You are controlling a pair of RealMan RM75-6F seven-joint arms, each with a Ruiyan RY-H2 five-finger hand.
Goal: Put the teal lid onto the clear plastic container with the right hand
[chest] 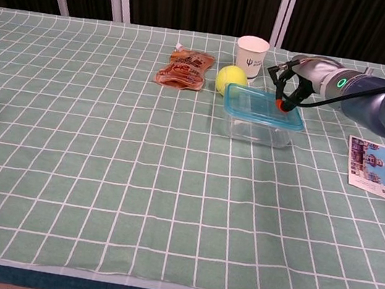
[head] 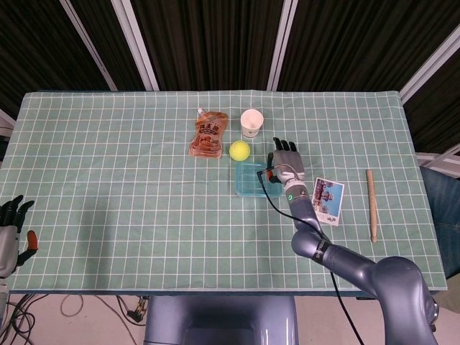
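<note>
One lid (chest: pixel 262 106), one container (chest: pixel 257 128), one ball (chest: pixel 227 78), one cup (chest: pixel 251 55), one pouch (chest: pixel 184 69), one card (chest: pixel 375 168), one stick (head: pixel 371 205) (head view only), two hands: right (chest: pixel 296 77), left (head: pixel 10 231).

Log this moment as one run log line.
right hand touching teal lid | lid on clear container | left hand idle at table edge
</note>
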